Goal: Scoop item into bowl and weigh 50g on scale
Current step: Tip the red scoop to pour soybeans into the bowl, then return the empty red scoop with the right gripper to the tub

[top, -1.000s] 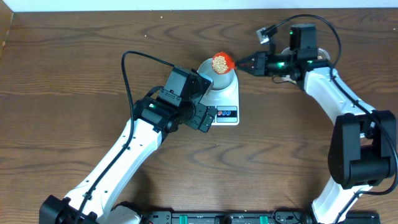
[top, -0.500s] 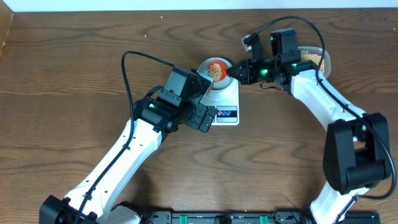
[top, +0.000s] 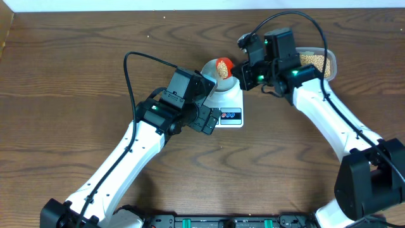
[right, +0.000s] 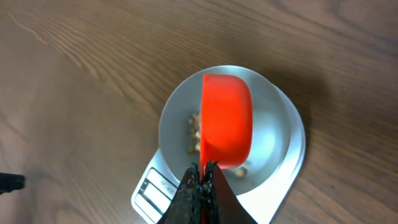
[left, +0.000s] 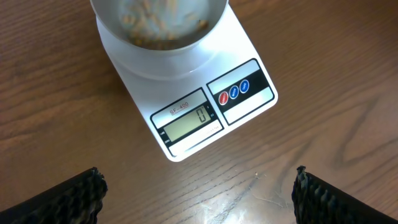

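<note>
The orange scoop [right: 227, 121] hangs tipped on its side over the pale bowl [right: 273, 124], and my right gripper [right: 203, 171] is shut on its thin handle. A few tan beans [right: 194, 127] lie in the bowl beside the scoop. The bowl [top: 209, 67] sits on the white scale [top: 230, 101]. In the left wrist view the scale [left: 186, 81] shows a 0 on its display, with blurred beans [left: 161, 18] in the bowl above it. My left gripper [left: 198, 196] hovers open at the left edge of the scale, nothing between its fingers [left: 68, 199].
A clear plastic tub [top: 330, 62] holding more beans [top: 313, 59] stands behind my right arm at the back right. The left arm's black cable [top: 130, 69] loops up over the table to the left of the scale.
My right arm swung left and rolled the scoop from level with a full load to tipped over the bowl. The left arm has not moved.
</note>
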Controlling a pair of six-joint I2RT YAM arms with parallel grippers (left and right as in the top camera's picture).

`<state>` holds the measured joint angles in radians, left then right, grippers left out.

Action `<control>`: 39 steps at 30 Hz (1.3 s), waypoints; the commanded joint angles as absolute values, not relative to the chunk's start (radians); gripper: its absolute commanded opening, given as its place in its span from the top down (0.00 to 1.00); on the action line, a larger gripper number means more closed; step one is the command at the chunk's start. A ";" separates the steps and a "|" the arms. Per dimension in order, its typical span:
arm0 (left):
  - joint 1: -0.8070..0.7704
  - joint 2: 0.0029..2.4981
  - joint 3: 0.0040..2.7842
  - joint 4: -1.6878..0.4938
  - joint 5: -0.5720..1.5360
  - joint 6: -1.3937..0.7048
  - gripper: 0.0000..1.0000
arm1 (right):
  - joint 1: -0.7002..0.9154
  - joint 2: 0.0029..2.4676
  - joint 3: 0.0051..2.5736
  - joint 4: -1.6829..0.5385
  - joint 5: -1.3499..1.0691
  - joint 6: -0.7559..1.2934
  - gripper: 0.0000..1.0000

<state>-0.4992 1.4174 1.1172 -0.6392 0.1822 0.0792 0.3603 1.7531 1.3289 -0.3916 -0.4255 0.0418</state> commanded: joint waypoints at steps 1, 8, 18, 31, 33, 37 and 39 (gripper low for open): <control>-0.494 1.408 1.118 -0.639 0.191 0.086 0.02 | 0.392 1.740 1.335 -0.393 -0.337 0.001 0.99; -0.494 1.408 1.118 -0.639 0.191 0.086 0.02 | 0.448 1.738 1.335 -0.393 -0.210 -0.037 0.99; -0.494 1.408 1.118 -0.639 0.191 0.086 0.02 | 0.524 1.723 1.335 -0.392 0.005 -0.135 0.99; -0.494 1.408 1.118 -0.639 0.191 0.086 0.02 | 0.566 1.722 1.335 -0.367 0.083 -0.185 0.99; -0.494 1.408 1.118 -0.639 0.191 0.086 0.02 | 0.564 1.720 1.335 -0.366 0.076 -0.178 0.99; -0.494 1.408 1.118 -0.639 0.191 0.086 0.02 | 0.545 1.703 1.335 -0.367 0.039 -0.153 0.99; -0.494 1.408 1.118 -0.639 0.191 0.086 0.02 | 0.530 1.691 1.335 -0.366 0.003 -0.150 0.99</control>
<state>-0.4992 1.4174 1.1172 -0.6392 0.1822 0.0792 0.5533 1.7439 1.3289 -0.3698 0.0437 -0.1680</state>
